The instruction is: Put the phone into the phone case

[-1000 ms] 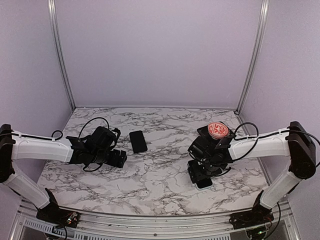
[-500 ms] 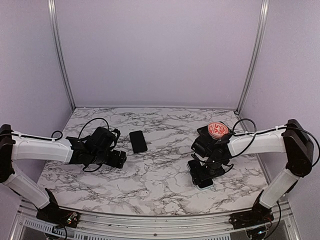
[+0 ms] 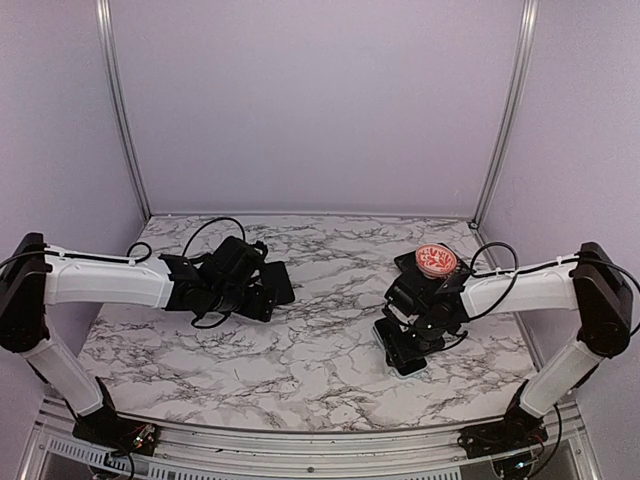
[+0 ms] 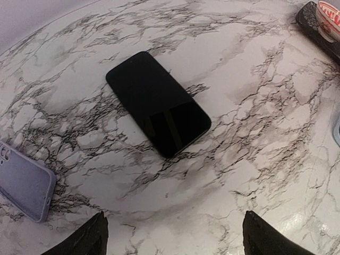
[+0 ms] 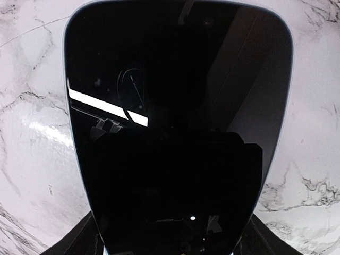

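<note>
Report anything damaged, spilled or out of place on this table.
Nothing stands out. The black phone lies flat on the marble table with no cracks showing, the lavender case lies flat beside it, apart, and nothing is spilled.

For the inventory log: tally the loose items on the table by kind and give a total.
Phones: 2 (bare black phone, pale-rimmed phone)
Cases: 1 (lavender case)
Trays: 1 (black tray)
Bowls: 1 (red-white bowl)
Total: 5

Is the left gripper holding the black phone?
No, the phone lies flat on the table, clear of the left gripper, whose jaws stand open.
</note>
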{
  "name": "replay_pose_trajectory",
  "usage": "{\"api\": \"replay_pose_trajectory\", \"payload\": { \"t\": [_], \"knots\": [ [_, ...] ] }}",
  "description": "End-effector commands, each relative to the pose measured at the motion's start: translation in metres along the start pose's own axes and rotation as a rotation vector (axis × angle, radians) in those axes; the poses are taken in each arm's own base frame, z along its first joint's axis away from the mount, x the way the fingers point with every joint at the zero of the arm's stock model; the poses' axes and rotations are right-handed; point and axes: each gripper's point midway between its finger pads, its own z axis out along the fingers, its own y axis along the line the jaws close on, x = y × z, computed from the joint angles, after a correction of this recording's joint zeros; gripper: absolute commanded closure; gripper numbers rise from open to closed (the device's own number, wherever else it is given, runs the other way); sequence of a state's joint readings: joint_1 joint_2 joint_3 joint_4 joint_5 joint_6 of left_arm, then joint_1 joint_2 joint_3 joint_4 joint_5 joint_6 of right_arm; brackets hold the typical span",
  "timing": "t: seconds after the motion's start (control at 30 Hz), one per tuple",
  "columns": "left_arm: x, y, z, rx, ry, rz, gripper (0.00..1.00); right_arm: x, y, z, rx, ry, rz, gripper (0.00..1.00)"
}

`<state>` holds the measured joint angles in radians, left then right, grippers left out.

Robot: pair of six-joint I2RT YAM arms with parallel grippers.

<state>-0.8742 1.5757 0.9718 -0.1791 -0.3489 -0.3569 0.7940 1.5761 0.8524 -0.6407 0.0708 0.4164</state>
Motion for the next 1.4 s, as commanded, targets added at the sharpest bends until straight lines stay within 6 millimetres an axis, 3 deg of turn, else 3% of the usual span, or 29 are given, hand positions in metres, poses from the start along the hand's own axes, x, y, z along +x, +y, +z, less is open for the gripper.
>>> {"api": "replay_pose_trajectory", "payload": {
  "t": [0.0,0.1,0.23,0.4,0.5,0.67,0.77,0.9,1.03,1.37],
  "knots": [
    [-0.018,-0.050,0.003,0.144,0.007,-0.023,0.12,0.001,0.005,-0.002,-0.019,-0.075,-0.024,0.59],
    [-0.038,-0.099,0.007,0.376,-0.041,-0.134,0.12,-0.013,0.016,-0.011,-0.077,-0.186,-0.022,0.65],
    [-0.062,-0.156,0.009,0.709,-0.120,-0.314,0.03,-0.030,0.027,-0.020,-0.146,-0.323,0.003,0.74],
    [-0.063,-0.201,0.035,0.874,-0.083,-0.440,0.01,-0.047,0.032,-0.028,-0.173,-0.428,0.044,0.75],
    [-0.069,-0.221,0.036,0.907,-0.121,-0.432,0.01,-0.058,0.040,-0.041,-0.198,-0.490,0.044,0.76],
    [-0.073,-0.227,0.045,0.919,-0.151,-0.472,0.04,-0.074,0.051,-0.063,-0.244,-0.596,0.029,0.76],
    [-0.071,-0.232,0.051,0.938,-0.132,-0.492,0.08,-0.077,0.051,-0.064,-0.233,-0.606,0.021,0.76],
    [-0.074,-0.233,0.042,0.965,-0.143,-0.497,0.18,-0.083,0.049,-0.069,-0.210,-0.629,0.021,0.76],
    [-0.079,-0.229,0.034,0.964,-0.175,-0.475,0.43,-0.093,0.053,-0.080,-0.224,-0.667,0.007,0.76],
    [-0.078,-0.235,0.025,1.008,-0.174,-0.423,0.93,-0.097,0.057,-0.092,-0.225,-0.701,-0.024,0.76]
  ]
}}
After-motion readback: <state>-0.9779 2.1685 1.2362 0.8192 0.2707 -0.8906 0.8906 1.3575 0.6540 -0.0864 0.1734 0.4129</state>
